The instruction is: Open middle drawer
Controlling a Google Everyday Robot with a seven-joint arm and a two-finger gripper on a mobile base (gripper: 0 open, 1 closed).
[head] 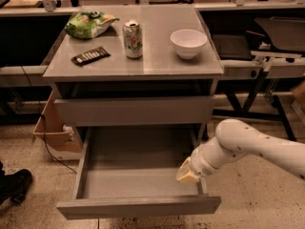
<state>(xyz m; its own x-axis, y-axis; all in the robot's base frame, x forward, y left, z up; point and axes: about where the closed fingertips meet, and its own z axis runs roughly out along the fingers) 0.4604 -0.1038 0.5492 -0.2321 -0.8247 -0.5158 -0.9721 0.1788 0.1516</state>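
Note:
The middle drawer (138, 206) is pulled far out of the grey cabinet, and its grey inside (138, 166) is bare. Its flat handle-less front faces me at the bottom of the view. My gripper (188, 173), a cream-coloured tip on the white arm (248, 144), sits over the drawer's right side wall, a little behind the front right corner. The arm reaches in from the right. A closed grey drawer front (136, 110) lies above the open drawer.
On the cabinet top (157, 63) stand a green chip bag (89, 23), a soda can (132, 38), a white bowl (188, 43) and a dark snack bar (90, 56). A cardboard box (55, 130) sits on the floor at left. Dark benches stand behind and right.

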